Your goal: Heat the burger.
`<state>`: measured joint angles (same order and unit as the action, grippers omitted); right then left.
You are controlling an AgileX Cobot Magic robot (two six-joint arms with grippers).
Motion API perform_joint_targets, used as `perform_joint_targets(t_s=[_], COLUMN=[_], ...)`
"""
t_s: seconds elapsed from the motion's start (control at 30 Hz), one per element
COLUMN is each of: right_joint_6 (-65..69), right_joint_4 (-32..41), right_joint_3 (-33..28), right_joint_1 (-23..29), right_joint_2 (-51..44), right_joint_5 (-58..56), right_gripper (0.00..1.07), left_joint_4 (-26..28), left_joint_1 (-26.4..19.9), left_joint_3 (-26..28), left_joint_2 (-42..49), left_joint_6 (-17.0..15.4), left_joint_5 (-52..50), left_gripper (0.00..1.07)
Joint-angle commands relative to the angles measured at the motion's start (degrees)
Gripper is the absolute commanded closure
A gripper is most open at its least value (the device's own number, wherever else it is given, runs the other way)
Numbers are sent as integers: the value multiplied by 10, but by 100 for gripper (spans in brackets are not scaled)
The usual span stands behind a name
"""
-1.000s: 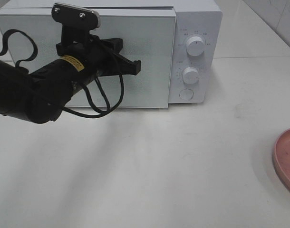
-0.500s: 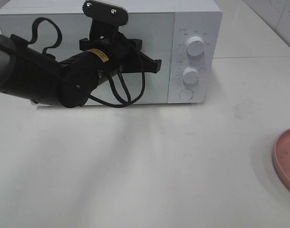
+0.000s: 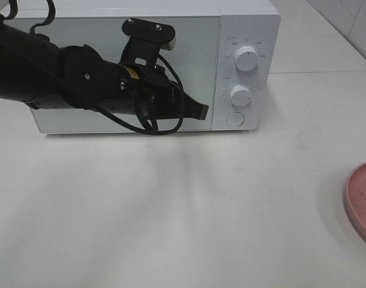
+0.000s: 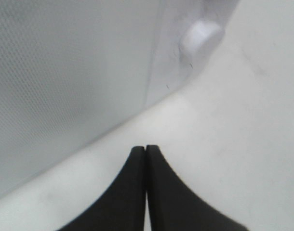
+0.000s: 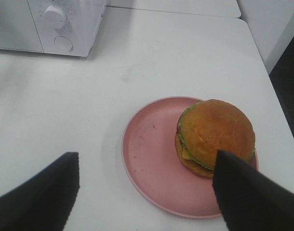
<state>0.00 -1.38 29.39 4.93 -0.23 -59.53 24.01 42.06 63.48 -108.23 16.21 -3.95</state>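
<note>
The left gripper, fingers together, is near the microwave button; it may slip past it. The right gripper is apart above the burger.

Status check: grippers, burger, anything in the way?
Left gripper shut, low at microwave door. Right gripper open over burger on plate. Door closed.

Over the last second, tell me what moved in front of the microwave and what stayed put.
The left arm swung rightward and down across the microwave door, so the shut left gripper now points near the round button at the door's lower right corner. It took hold of nothing. The door, slightly ajar at first, was pushed shut, both dials stayed unturned, and the pink plate stayed at the table's right edge.
</note>
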Motion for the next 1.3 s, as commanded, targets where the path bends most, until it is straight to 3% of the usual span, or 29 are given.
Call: perform_joint_targets(t_s=[0.03, 0.1, 0.13, 0.17, 0.2, 0.23, 0.27, 0.33, 0.7, 0.8, 0.83, 1.0, 1.07, 1.1, 1.17, 1.2, 1.27, 1.3], right_joint_6=[-3, -3, -3, -3, -3, -3, -3, -3, -3, -3, -3, -3, -3, -3, -3, -3, -3, -3], right_joint_4=[-6, -6, -6, -6, -6, -6, -6, -6, -6, -6, -6, -6, -6, -6, -6, -6, -6, -6], right_joint_3=[-1, -1, -1, -1, -1, -1, -1, -1, -1, -1, -1, -1, -1, -1, -1, -1, -1, -1], right_joint_1=[-2, -2, -2, -2, -2, -2, -2, -2, -2, -2, -2, -2, -2, -2, -2, -2, -2, -2], right_joint_2=[-10, -10, -10, -10, -10, -10, -10, -10, -10, -10, -10, -10, -10, -10, -10, -10, -10, -10], right_joint_5=[1, 1, 1, 1, 1, 1, 1, 1, 1, 1, 1, 1, 1, 1, 1, 1, 1, 1], right_gripper=[31, 31, 31, 31, 31, 31, 31, 31, 31, 31, 31, 31, 31, 31, 31, 31, 31, 31], left_joint_4=[2, 2, 2, 2, 2, -1, -1, -2, -26, -33, -47, -60, -76, -76, -99, -99, -124, -124], left_joint_1=[2, 2, 1, 1, 1, 1, 1, 1, -5, -11, -30, -88, -158, -158, -216, -216, -276, -276], left_joint_3=[6, 6, 6, 6, 6, 6, 6, 6, 7, 7, 6, 6, 6, 6, 6, 6, 3, 3], left_joint_2=[32, 37, 44, 51, 51, 52, 56, 59, 132, 138, 150, 183, 230, 230, 271, 271, 317, 317], left_joint_6=[-1, -1, -1, -7, -7, -15, -18, -18, -26, -32, -46, -53, -53, -53, -53, -53, -53, -53], left_joint_5=[152, 184, 239, 290, 290, 312, 359, 375, 627, 642, 672, 716, 752, 752, 769, 769, 773, 773], left_gripper=[104, 98, 79, 51, 51, 35, 9, 4, 6, 6, 6, 6, 6, 6, 6, 6, 6, 6])
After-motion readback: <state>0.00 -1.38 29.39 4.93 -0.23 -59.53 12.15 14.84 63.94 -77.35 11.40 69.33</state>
